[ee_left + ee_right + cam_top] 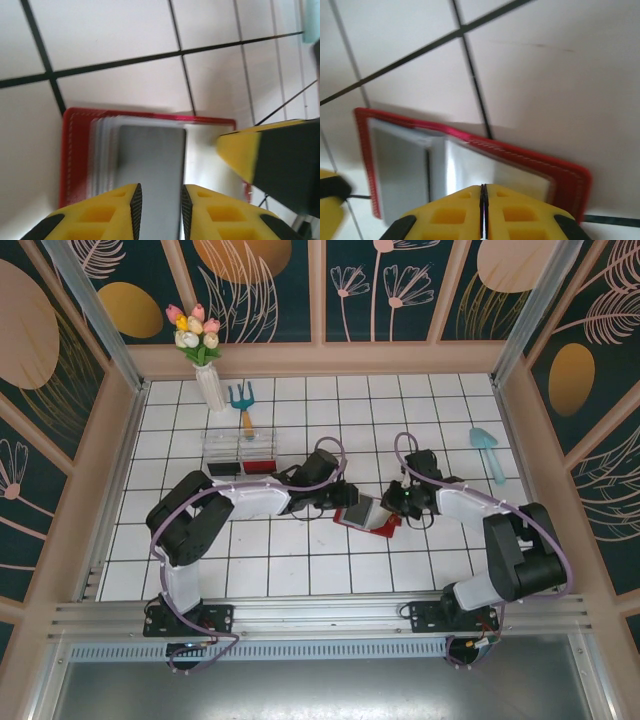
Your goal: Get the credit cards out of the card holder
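The red card holder [368,515] lies open on the white tiles between my two grippers. In the left wrist view its red rim [70,150] frames a fan of pale credit cards with a grey card [150,160] on top. My left gripper [161,200] hovers over that grey card, jaws a narrow gap apart, the card showing through the gap. From above, the left gripper [340,502] is at the holder's left end. My right gripper [483,195] is shut, pads together, tips over the holder's [520,152] whitish right-hand side. The right gripper [393,502] is at the holder's right end.
A clear plastic tray [240,452] with a flat red rectangle stands behind the left arm. A vase of tulips [205,370] and a blue garden fork [242,405] are at the back left. A teal trowel [487,452] lies at the right. Walls enclose the tiled floor.
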`<state>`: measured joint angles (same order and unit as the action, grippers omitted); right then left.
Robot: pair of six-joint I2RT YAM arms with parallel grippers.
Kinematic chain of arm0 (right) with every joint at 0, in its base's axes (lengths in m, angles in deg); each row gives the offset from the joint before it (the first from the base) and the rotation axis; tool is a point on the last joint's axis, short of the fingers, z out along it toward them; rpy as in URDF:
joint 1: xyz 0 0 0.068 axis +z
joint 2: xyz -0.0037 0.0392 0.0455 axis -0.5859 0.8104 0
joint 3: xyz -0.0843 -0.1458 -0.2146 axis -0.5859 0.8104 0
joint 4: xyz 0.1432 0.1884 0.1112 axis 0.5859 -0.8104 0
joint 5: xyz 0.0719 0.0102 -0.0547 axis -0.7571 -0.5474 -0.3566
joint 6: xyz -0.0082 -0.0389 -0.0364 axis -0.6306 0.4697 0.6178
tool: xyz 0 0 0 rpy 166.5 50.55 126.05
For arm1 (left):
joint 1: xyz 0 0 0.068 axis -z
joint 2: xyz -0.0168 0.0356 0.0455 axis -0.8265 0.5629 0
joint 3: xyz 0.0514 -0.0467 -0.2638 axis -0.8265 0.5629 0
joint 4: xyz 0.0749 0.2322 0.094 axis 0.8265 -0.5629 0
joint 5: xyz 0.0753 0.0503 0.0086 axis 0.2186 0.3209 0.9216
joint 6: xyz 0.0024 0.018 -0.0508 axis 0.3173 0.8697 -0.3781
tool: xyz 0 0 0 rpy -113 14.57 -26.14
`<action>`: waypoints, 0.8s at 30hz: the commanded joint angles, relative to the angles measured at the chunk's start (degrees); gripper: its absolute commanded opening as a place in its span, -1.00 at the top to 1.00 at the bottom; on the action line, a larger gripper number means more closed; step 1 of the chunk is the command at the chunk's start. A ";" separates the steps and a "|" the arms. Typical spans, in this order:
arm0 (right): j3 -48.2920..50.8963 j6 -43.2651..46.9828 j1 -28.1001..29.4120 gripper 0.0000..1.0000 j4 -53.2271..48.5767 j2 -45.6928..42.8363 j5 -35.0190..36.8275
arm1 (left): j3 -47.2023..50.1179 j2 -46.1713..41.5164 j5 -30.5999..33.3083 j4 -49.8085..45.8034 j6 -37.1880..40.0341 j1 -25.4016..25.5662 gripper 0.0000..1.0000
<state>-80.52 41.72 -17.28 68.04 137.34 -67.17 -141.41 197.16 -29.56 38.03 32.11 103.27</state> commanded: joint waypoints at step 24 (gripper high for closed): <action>13.11 -11.59 -1.64 0.64 22.24 -0.28 -18.49 | 7.18 0.70 1.22 2.68 -4.92 0.11 0.61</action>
<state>-68.54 31.12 -18.24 85.29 135.42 -81.66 -135.46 197.21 -28.71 41.44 28.33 103.31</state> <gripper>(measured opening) 0.177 0.193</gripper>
